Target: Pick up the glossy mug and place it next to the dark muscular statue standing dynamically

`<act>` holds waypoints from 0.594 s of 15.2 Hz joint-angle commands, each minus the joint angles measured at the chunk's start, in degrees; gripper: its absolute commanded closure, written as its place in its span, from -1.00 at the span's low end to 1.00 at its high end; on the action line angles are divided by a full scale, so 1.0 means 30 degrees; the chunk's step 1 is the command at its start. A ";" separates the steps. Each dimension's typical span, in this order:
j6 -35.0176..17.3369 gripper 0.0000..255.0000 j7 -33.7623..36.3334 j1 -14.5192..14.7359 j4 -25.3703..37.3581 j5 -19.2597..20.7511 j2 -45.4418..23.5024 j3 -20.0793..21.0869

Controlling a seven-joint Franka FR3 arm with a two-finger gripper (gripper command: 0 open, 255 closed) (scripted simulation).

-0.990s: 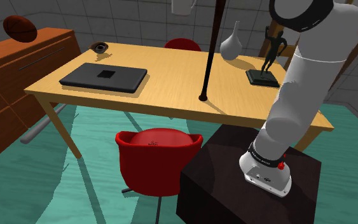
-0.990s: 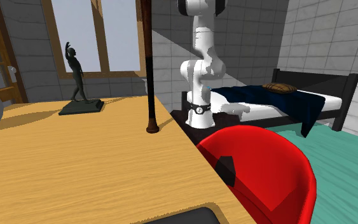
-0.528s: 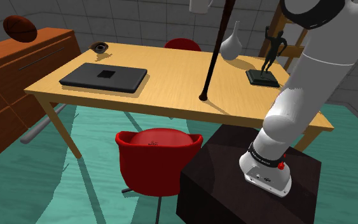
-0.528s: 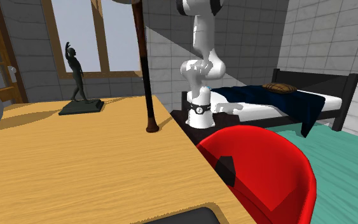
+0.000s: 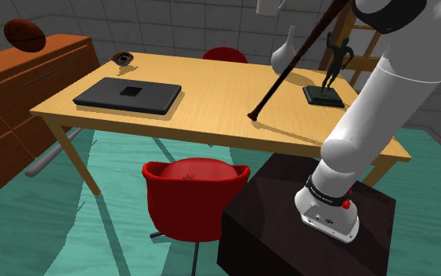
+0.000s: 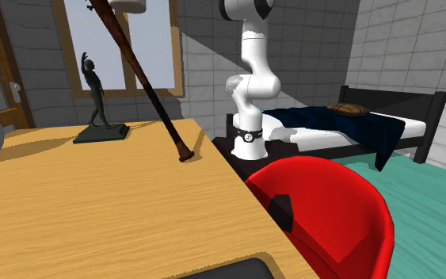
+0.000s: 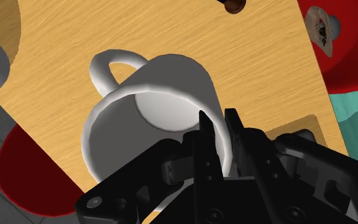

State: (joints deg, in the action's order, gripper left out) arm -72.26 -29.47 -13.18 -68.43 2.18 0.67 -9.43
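Black two-finger pincer clamps the rim of glossy white mug, aloft over light wooden table | dark figure statue stands below, toward shoulder view's right

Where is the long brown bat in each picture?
Shoulder view: the bat leans over the table, left of the statue.
Second exterior view: it slants up from the table, right of the statue.
Wrist view: its knob stands on the table beyond the mug.
Shared landmark: the white mug in the claw.
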 commanded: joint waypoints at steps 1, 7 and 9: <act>-0.0115 1.00 -0.1056 -0.0512 -0.0201 -0.0063 0.0126 -0.0530; 0.0014 1.00 -0.4158 -0.2140 0.0818 -0.0557 -0.0719 -0.2179; 0.0145 1.00 -0.5221 -0.2757 0.1459 -0.0841 -0.1243 -0.2737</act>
State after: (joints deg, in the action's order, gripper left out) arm -71.57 -43.39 -20.53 -64.32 0.02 -2.53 -16.79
